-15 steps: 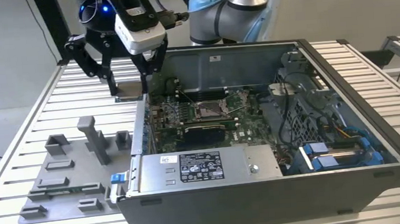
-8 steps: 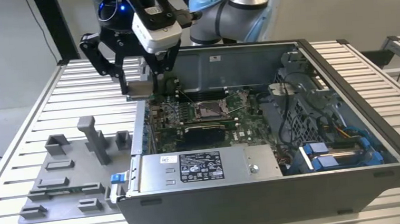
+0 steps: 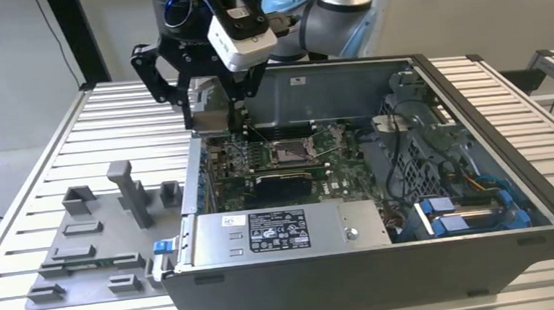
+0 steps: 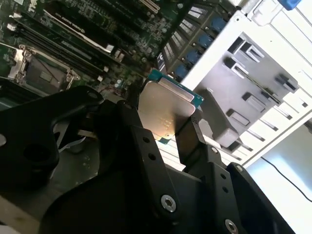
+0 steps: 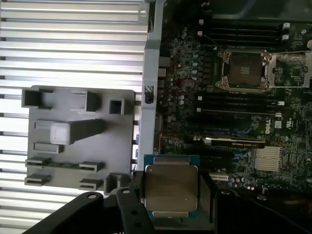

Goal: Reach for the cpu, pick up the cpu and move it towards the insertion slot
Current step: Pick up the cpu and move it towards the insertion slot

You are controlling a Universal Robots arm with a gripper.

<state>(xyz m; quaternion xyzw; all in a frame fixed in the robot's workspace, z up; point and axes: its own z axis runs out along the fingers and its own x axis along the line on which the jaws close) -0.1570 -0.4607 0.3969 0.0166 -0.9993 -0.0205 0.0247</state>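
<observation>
We see the gripper (image 5: 171,195) clamped on the cpu (image 5: 171,191), its black fingers (image 4: 189,141) pressing two opposite edges of the chip in both wrist views; the silvery top faces the cameras, with a teal-green rim showing around it (image 4: 165,113); in the exterior view the gripper (image 3: 210,105) hangs in the air above the wall of the open computer case (image 3: 544,202) at that view's left; the insertion slot (image 3: 288,152) lies open on the green board (image 3: 342,180) inside the case, well apart from the chip; the grey fixture block (image 3: 98,240) rests on the slatted table (image 3: 109,130) beside the case.
</observation>
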